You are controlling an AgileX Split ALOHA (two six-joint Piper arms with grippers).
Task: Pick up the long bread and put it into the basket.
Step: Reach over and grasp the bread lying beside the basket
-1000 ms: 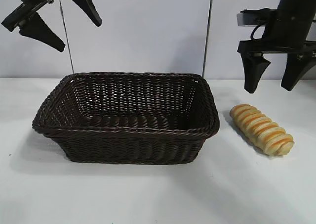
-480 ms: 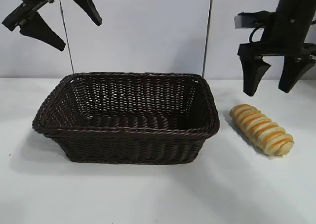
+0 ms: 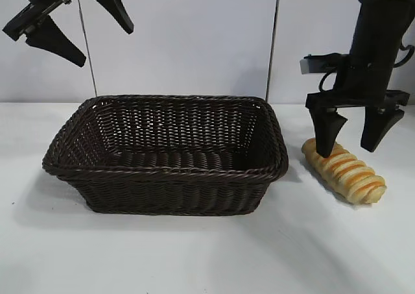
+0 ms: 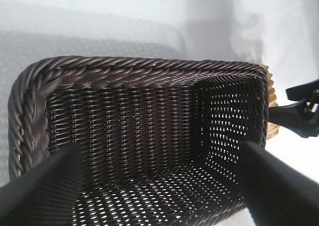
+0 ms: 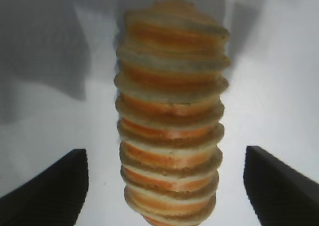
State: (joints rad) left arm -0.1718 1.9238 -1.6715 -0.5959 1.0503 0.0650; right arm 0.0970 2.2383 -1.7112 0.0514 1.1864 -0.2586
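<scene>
Exterior camera faces both arms, level. Wrist cameras look down close; left and exterior share the basket [image 3: 165, 154].

Long bread [image 3: 343, 172]: golden-yellow crust, orange-brown crosswise ridges, striped end to end. Basket [image 3: 165, 171]: dark brown wicker, tight woven weave, braided rim, open lattice of small holes on floor. Right gripper [image 3: 353, 141]: black fingers, black arm. Left gripper [image 3: 78, 28]: black, at 10 o'clock. Counter [image 3: 194, 255]: plain white. Back wall: pale grey-white.
</scene>
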